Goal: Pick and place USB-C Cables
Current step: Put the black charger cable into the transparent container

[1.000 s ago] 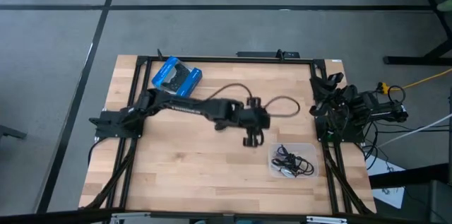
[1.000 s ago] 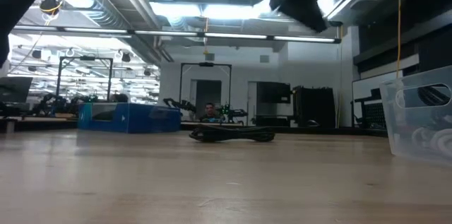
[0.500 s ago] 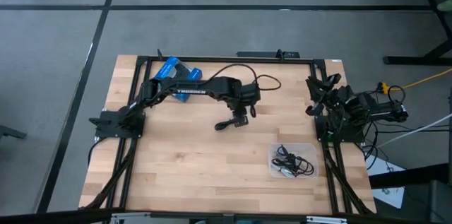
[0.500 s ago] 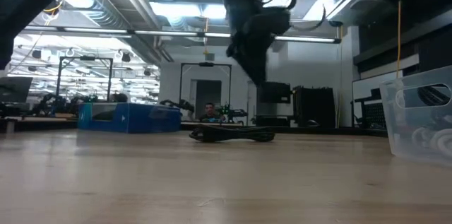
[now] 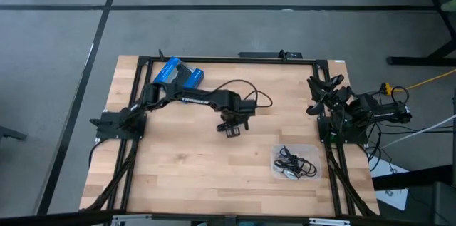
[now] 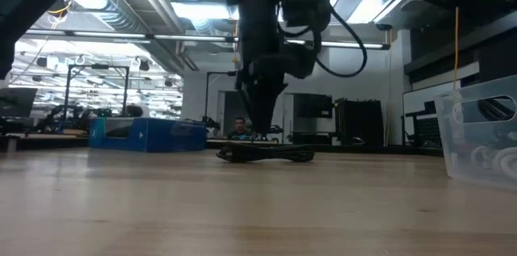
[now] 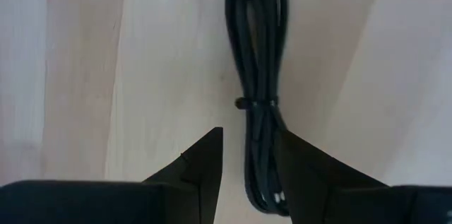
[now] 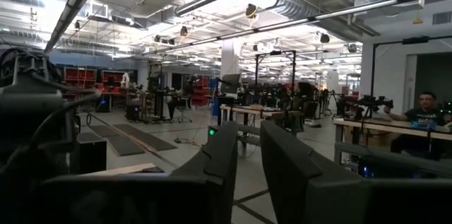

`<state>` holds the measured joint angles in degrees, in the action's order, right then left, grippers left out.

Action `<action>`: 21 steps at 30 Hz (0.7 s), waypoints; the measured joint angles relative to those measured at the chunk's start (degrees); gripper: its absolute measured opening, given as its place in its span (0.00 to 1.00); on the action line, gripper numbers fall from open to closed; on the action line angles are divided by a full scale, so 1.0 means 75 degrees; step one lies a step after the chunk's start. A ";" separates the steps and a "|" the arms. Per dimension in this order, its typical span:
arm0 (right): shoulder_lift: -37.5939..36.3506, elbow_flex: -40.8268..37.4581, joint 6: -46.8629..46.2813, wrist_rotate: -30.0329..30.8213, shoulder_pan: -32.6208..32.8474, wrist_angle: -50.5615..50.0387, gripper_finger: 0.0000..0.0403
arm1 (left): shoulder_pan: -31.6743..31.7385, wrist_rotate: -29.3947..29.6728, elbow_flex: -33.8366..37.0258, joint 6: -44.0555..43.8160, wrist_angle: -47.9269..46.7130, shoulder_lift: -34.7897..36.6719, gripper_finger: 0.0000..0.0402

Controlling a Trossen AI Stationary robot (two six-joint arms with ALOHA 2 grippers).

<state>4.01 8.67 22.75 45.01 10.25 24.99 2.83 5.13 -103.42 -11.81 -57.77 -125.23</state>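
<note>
Butcher-block wood table (image 5: 178,169) framed by black rails, with wide bare board along its near and left sides. At mid-table the left gripper (image 5: 232,129) points straight down over a bundled black USB-C cable (image 7: 258,90), its fingers (image 7: 201,164) parted to a narrow gap astride the bundle's end, holding nothing. More cables (image 5: 293,163) lie in the clear tray (image 5: 313,150) toward the right. A blue package (image 5: 178,76) sits at the far-left edge. The right gripper (image 5: 317,96) waits folded at the right rail, fingers slightly apart, empty.
</note>
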 joint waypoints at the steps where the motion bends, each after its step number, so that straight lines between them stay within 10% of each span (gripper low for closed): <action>1: 0.0000 0.0000 -0.0004 0.0000 0.0001 0.0000 0.17 | -0.0048 0.0054 0.0111 -0.0023 0.0073 0.0000 0.30; 21: 0.0000 0.0000 -0.0193 0.0003 -0.0002 -0.0102 0.17 | -0.0417 0.1645 0.1442 -0.0440 0.1013 0.0011 0.30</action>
<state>4.01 8.67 21.30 45.03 10.24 24.23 -0.30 17.47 -92.61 -15.11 -50.17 -125.15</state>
